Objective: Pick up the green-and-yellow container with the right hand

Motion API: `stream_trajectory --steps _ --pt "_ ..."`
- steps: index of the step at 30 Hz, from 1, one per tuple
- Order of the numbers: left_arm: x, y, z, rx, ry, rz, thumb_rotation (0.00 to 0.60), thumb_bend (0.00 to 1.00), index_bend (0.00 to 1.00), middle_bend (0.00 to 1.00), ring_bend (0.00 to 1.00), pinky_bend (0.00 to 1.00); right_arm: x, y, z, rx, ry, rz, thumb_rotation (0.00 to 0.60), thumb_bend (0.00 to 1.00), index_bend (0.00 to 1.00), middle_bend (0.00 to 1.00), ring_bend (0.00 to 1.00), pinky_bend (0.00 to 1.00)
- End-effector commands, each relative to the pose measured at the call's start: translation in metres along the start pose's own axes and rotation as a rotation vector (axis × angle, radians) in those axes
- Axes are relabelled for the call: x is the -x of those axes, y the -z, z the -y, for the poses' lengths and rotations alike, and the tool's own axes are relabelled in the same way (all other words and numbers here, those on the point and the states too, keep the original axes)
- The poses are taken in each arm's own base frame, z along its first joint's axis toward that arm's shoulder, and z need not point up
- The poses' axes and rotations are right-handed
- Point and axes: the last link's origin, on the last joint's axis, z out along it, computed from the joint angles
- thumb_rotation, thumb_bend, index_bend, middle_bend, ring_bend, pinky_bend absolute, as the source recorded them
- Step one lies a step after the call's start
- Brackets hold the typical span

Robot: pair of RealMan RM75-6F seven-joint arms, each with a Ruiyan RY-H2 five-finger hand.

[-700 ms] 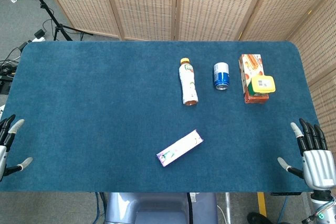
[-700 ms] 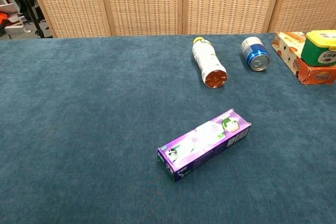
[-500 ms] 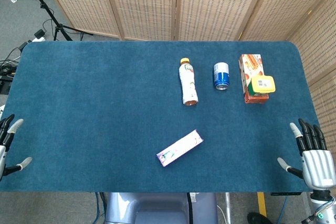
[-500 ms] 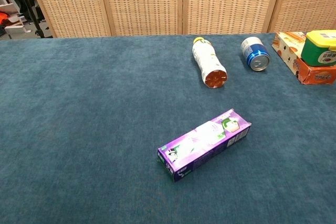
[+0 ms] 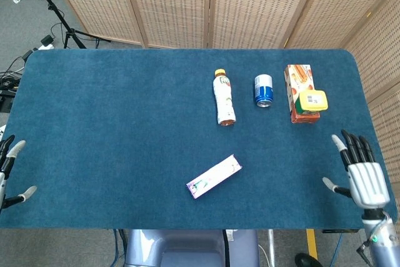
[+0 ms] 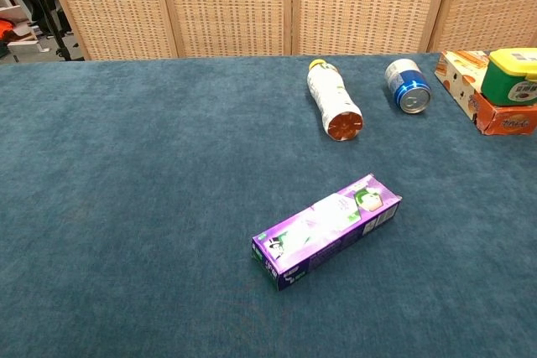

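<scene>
Approach is just beginning: the right hand (image 5: 365, 181), fingers spread and empty, must reach forward to the green-and-yellow container (image 5: 312, 100) atop the orange carton (image 5: 299, 85).

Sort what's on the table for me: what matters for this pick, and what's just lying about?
Part of the job:
- green-and-yellow container, sitting on the near end of the orange box
- right hand, open, at the table's near right edge

Just lying about:
- white bottle, on its side
- blue can, on its side
- purple box
- left hand, open, idle
</scene>
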Motion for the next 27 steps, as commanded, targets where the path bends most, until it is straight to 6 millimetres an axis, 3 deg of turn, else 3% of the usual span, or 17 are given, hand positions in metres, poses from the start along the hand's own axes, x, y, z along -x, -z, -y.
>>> stream_trajectory --steps 1,3,7,14,20,27 --pt "0.003 -0.002 -0.001 -0.001 -0.008 0.006 0.6 0.0 0.0 0.0 0.0 0.0 -0.01 -0.066 -0.005 -0.072 0.013 0.03 0.6 0.0 0.0 0.0 0.0 0.0" --pt "0.007 -0.004 -0.002 -0.001 -0.022 0.021 0.6 0.0 0.0 0.0 0.0 0.0 -0.011 -0.096 -0.009 -0.093 0.048 0.062 0.6 0.0 0.0 0.0 0.0 0.0" --pt "0.011 -0.01 -0.002 -0.018 -0.037 0.027 0.6 0.0 0.0 0.0 0.0 0.0 -0.01 -0.138 -0.015 -0.089 0.101 0.112 0.6 0.0 0.0 0.0 0.0 0.0" --pt "0.018 -0.02 0.0 -0.051 -0.053 0.045 0.6 0.0 0.0 0.0 0.0 0.0 -0.003 -0.19 -0.016 -0.081 0.15 0.202 0.6 0.0 0.0 0.0 0.0 0.0" --pt "0.022 -0.023 0.0 -0.07 -0.068 0.046 0.6 0.0 0.0 0.0 0.0 0.0 0.013 -0.22 -0.016 -0.063 0.186 0.274 0.6 0.0 0.0 0.0 0.0 0.0" --pt "0.023 -0.027 -0.001 -0.078 -0.08 0.04 0.6 0.0 0.0 0.0 0.0 0.0 0.031 -0.237 -0.016 -0.04 0.247 0.365 0.6 0.0 0.0 0.0 0.0 0.0"
